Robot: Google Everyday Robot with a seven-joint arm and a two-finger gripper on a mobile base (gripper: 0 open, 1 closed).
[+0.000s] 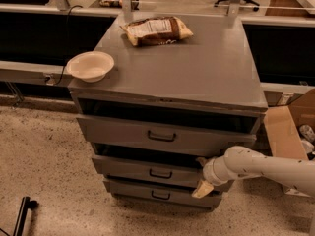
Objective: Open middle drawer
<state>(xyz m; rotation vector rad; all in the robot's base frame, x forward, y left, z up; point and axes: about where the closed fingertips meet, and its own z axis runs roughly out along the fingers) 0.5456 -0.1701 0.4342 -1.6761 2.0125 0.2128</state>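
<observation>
The grey metal cabinet (197, 68) has three drawers. The middle drawer (128, 167) has a small black bar handle (160, 173) and stands a little way out, with a dark gap above its front. My gripper (202, 179) on the white arm (261, 167) reaches in from the right. It is at the right end of the middle drawer's front, well right of the handle. The top drawer (123, 131) also stands slightly out. The bottom drawer (147, 193) lies below.
A white bowl (90, 65) sits on the cabinet top's left edge and a snack bag (156, 30) lies at its back. An open cardboard box (290, 132) stands on the floor to the right. A black object (22, 214) lies at the bottom left.
</observation>
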